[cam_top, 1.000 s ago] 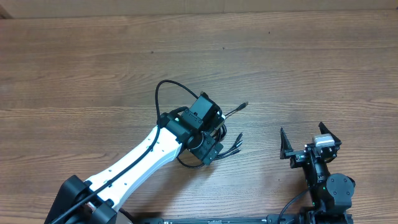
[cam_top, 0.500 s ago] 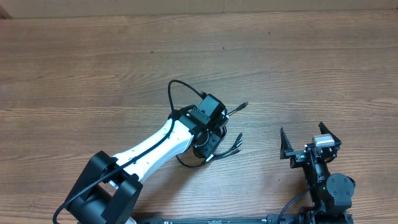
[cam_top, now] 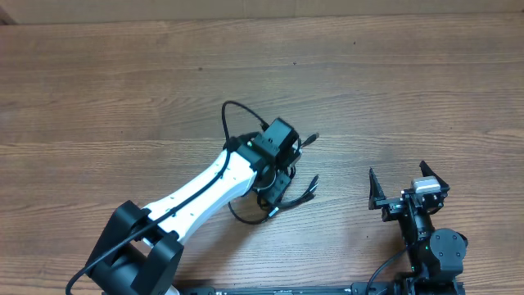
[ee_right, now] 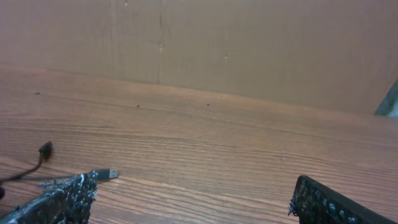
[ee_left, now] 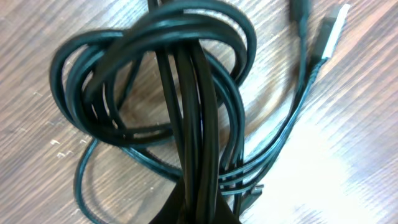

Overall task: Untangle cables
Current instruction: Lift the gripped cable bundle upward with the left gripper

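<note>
I'm watching the left claw [cam_top: 278,168] seemingly pinching the cables [ee_left: 186,93] directly beneath it; the right claw [cam_top: 403,187] is sitting wide, farther off.

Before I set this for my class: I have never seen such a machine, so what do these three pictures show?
Two robot arms work at a wooden table. One picture looks down from above; the other two come from a small camera on each wrist. The left pincer, on the white arm reaching to the middle, appears closed on a knotted bundle of thin black cables; loose plug ends lie on the wood. The right pincer sits open off to the side, holding nothing.
</note>
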Tool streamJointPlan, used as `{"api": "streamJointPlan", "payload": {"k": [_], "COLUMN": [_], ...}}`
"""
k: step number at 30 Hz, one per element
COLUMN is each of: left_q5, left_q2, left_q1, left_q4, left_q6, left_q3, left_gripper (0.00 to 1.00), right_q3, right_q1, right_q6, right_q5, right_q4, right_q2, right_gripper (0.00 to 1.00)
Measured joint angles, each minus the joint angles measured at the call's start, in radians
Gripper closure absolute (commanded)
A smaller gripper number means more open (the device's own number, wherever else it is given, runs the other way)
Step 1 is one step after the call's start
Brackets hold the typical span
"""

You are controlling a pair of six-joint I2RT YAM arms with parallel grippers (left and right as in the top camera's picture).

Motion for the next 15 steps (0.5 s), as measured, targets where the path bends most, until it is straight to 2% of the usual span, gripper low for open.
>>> {"api": "streamJointPlan", "payload": {"k": [8,15], "left_q5": [0.0,0.0], "left_q2": [0.0,0.0], "left_q1": [0.0,0.0], "left_q4": [-0.166,-0.232], "left_q6": [-0.048,-0.164], "left_q3": [0.339,0.446], "left_gripper": [0.96,0.96], "right_q3": [0.0,0.0], "right_q1": [0.0,0.0], "right_q6": [0.0,0.0], "right_q5": [0.0,0.0], "right_q4": [-0.001,0.0], "right_q2": [0.0,0.0], "right_gripper": [0.0,0.0]}}
